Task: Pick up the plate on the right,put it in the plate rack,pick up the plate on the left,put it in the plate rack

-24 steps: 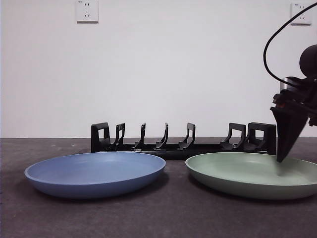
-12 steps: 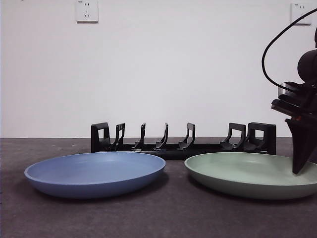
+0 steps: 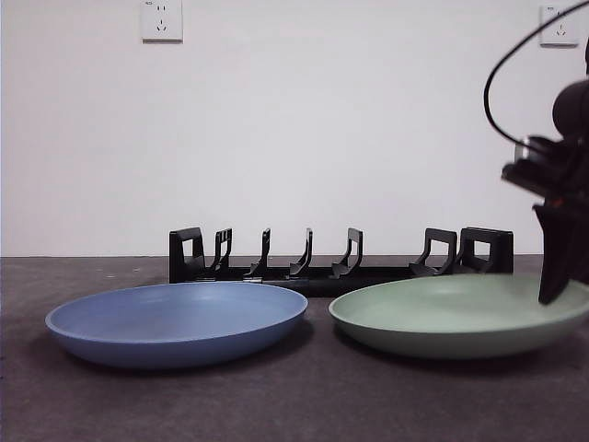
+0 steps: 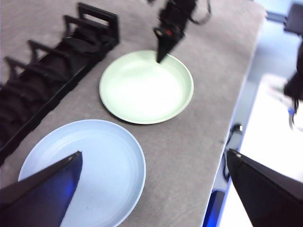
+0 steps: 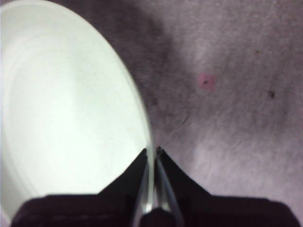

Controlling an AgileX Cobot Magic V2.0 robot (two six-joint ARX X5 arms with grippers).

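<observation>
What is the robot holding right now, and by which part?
The right gripper holds the green plate by its rim, fingers pinched on the edge, that side tilted up. The left gripper is open and holds nothing.

Green plate (image 3: 456,316) right, right edge tilted up off table (image 3: 294,405), dark gripper (image 3: 555,293) at its right rim. Blue plate (image 3: 177,322) left, flat on table, apart from green. Black plate rack (image 3: 340,258) behind both, prongs upright, holding nothing. Wall socket (image 3: 162,19) upper left

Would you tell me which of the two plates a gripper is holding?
The green plate: the right gripper pinches its rim; the blue plate lies untouched.
</observation>
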